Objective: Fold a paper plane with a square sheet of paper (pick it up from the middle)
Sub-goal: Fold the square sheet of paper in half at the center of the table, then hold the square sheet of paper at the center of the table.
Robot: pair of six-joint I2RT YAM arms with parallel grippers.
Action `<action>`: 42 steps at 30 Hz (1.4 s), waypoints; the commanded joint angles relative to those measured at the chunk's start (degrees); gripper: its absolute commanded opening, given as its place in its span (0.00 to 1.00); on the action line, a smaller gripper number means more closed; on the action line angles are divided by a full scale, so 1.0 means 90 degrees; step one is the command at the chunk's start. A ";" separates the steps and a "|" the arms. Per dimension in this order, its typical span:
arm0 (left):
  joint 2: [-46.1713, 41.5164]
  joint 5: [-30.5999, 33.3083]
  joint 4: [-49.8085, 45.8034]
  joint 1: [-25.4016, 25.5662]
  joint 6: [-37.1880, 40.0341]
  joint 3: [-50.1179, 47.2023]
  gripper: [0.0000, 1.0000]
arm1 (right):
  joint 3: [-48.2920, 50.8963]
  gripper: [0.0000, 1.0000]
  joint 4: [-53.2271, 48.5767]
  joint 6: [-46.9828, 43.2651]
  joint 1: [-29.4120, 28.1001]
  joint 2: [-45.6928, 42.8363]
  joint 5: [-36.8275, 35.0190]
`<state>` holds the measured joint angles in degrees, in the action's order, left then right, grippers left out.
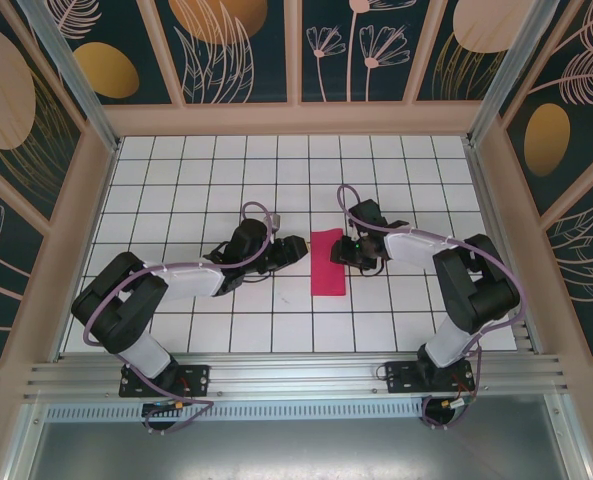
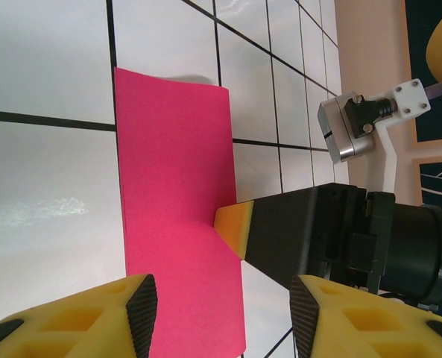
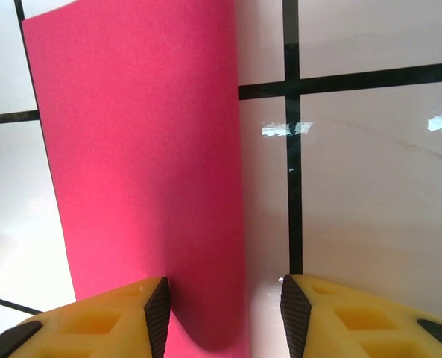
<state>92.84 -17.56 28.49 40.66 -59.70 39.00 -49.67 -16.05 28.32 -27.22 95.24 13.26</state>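
Note:
The square sheet of paper [image 1: 327, 268] lies on the tiled table as a narrow magenta rectangle, about one tile wide and two long, apparently folded in half. My left gripper [image 1: 292, 249] is low at its left side, open. In the left wrist view the paper [image 2: 174, 186] runs between its fingers [image 2: 223, 319]. My right gripper [image 1: 345, 254] is open at the paper's right edge. In the right wrist view that edge [image 3: 235, 224] lies between the two pads [image 3: 224, 313], with one yellow fingertip [image 2: 234, 227] touching the paper. The paper plane is out of view.
The white tiled table [image 1: 176, 180] is fenced by wooden rails and patterned panels [image 1: 296, 50] at the back and both sides. Both arm bases are bolted to the metal rail [image 1: 296, 375] at the near edge.

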 commanded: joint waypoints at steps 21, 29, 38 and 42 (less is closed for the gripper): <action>0.0492 -0.0188 -0.0037 0.0060 -0.0106 0.0522 0.36 | -0.0148 0.46 -0.0402 -0.0119 -0.0047 0.0401 -0.0533; 0.1093 -0.0204 -0.0185 0.0174 -0.0239 0.0971 0.22 | -0.0116 0.46 -0.0394 -0.0051 -0.0052 0.0439 -0.0604; 0.1879 -0.0263 -0.0280 0.0296 -0.0313 0.1490 0.13 | -0.0071 0.46 -0.0356 0.0028 -0.0067 0.0472 -0.0614; 0.2106 -0.0275 -0.0284 0.0306 -0.0301 0.1568 0.12 | -0.0067 0.46 -0.0355 0.0033 -0.0070 0.0473 -0.0614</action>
<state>110.34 -19.27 26.72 43.20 -61.84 51.79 -50.98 -17.85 27.94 -27.55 96.40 11.62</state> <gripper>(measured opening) 0.124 0.458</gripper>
